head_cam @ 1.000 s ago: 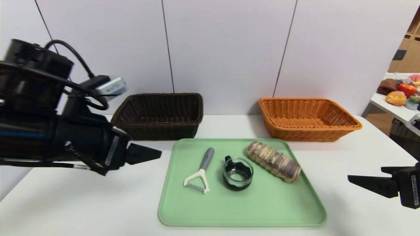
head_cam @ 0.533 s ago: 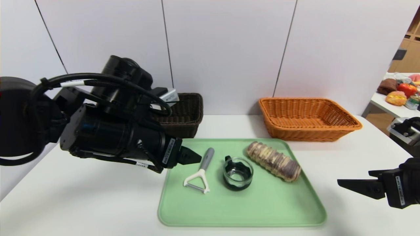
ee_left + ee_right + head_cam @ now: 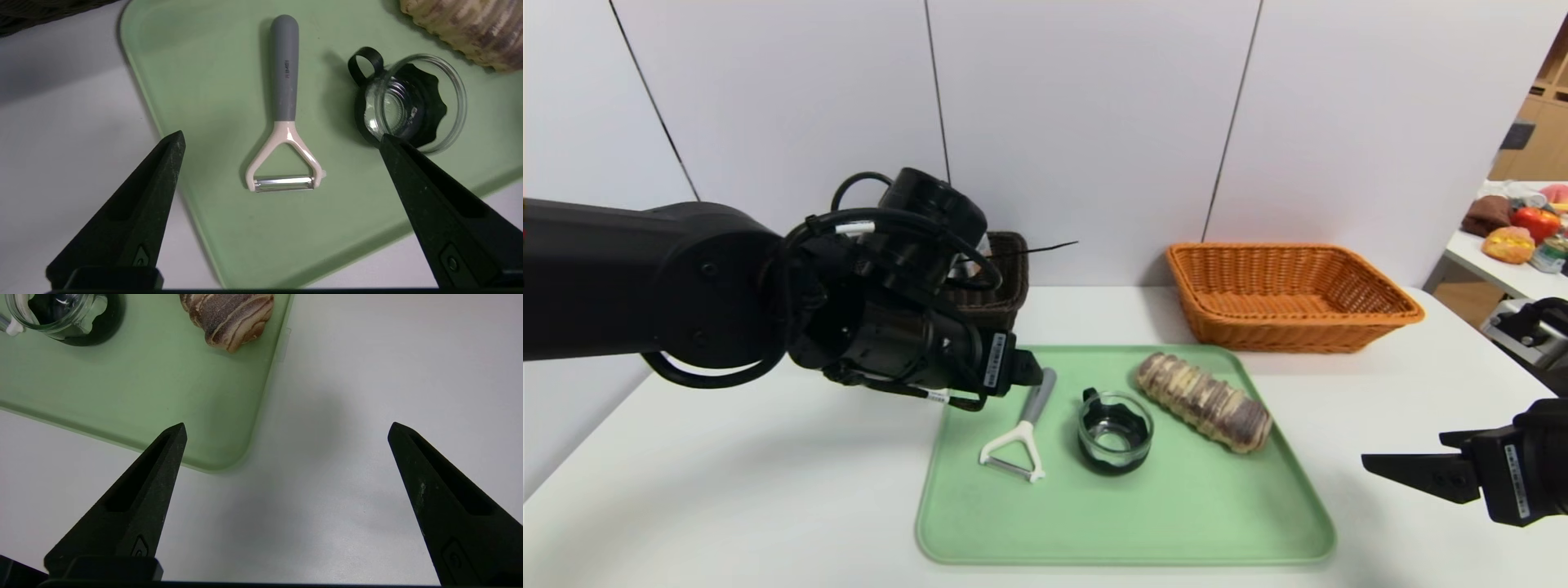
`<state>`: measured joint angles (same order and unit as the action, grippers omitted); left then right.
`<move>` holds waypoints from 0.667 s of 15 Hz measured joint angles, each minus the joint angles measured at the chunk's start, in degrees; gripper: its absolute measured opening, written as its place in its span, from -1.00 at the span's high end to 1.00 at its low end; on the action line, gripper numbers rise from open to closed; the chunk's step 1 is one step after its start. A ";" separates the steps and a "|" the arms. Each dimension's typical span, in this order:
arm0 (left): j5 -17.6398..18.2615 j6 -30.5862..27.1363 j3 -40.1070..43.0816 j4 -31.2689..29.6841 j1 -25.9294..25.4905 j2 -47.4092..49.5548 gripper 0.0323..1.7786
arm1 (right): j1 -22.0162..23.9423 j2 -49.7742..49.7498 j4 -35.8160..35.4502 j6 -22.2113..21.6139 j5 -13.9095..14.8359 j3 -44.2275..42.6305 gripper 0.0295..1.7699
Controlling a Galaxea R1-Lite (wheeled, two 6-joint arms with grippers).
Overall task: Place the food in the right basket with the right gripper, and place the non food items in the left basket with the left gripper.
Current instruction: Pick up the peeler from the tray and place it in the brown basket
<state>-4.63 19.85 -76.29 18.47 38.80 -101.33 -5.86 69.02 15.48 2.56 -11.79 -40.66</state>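
Above the left edge of the pale green plastic tray (image 3: 1127, 523), your left gripper (image 3: 282, 141) hangs with fingers spread wide around the grey-handled, white-headed peeler (image 3: 284, 118), apparently lining up a grasp, while your open right gripper (image 3: 1413, 472) waits near the table's right edge.

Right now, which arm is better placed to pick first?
Left. Its end effector hangs open over the peeler on the tray; the right end effector sits off-tray, short of the bread roll.
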 joint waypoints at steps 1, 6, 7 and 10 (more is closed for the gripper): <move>-2.19 0.52 -0.74 -0.04 0.52 -0.88 -0.90 | 0.00 -0.01 -0.13 -0.04 -0.02 0.00 -0.92; -9.39 3.11 -3.83 -0.32 2.89 -5.86 -0.90 | 0.00 -0.12 -0.38 -0.13 0.66 -0.22 -0.92; -9.84 3.36 -4.47 -0.34 3.12 -6.75 -0.90 | 0.00 -0.12 -0.46 -0.13 0.63 -0.22 -0.92; -11.82 3.96 -7.17 -0.22 3.30 -10.24 -0.90 | 0.00 -0.15 -0.38 -0.15 0.55 -0.22 -0.92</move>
<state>-16.46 23.81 -83.46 18.25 42.11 -111.57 -5.86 68.88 15.10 2.41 -11.24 -40.88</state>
